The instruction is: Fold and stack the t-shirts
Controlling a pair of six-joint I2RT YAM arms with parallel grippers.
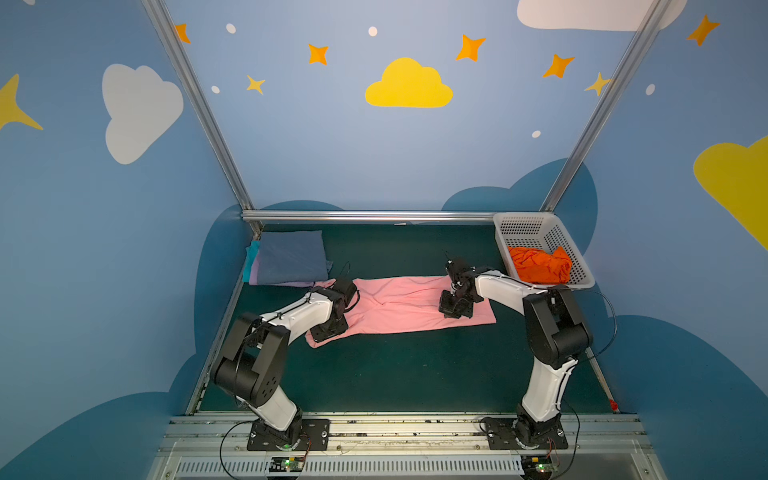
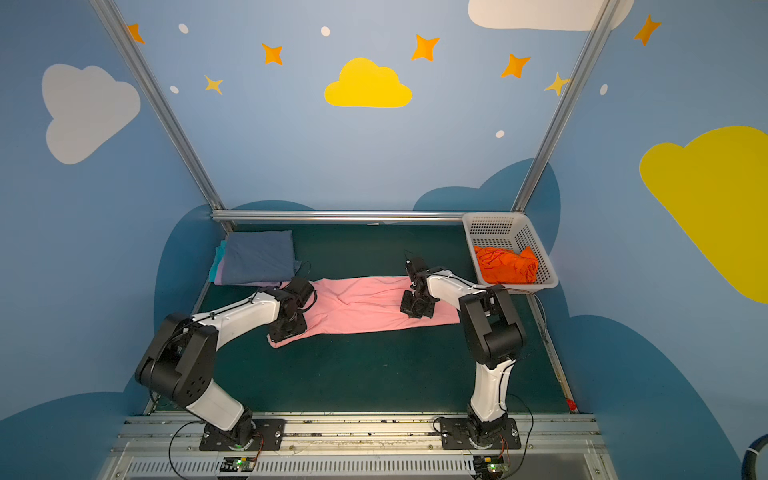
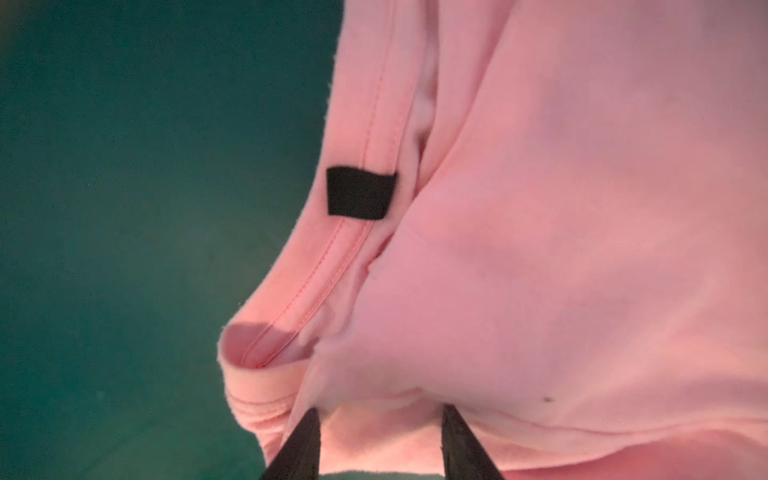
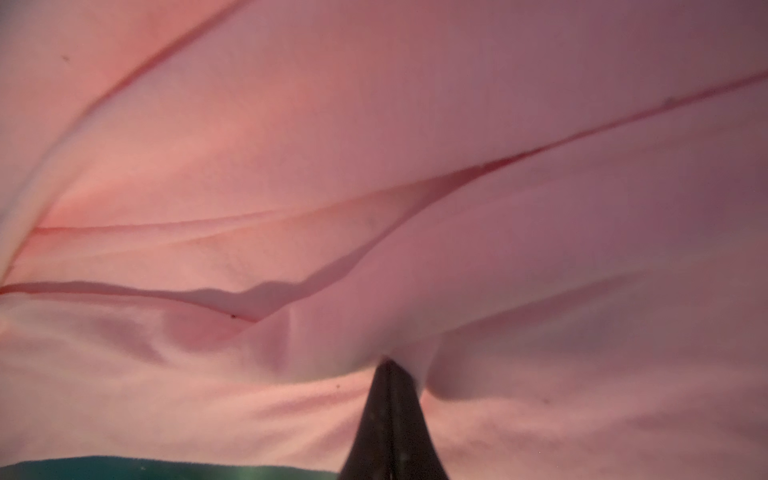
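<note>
While the pink t-shirt (image 1: 399, 303) lies folded into a long strip across the middle of the green table (image 1: 395, 374), running from 9 o'clock to 3 o'clock in both top views, each arm bends down over one end of it. The left claw (image 3: 380, 440) is at the strip's 8 o'clock end. In the left wrist view its fingers stand partly apart, with a fold of pink cloth between the tips and nothing clamped. The collar seam with its small dark label (image 3: 359, 193) lies just beyond. The right claw (image 4: 390, 374) is near the 3 o'clock end. Its fingers are pressed together, with a pucker of pink cloth gathered at the tips.

At the table's 10 o'clock corner sits a folded stack with the slate-blue t-shirt (image 1: 291, 257) on top. The edges of the lavender t-shirt (image 1: 282, 283) and the teal t-shirt (image 1: 248, 262) show beneath it. At 2 o'clock the white basket (image 1: 523, 216) holds the crumpled orange t-shirt (image 1: 540, 266).
</note>
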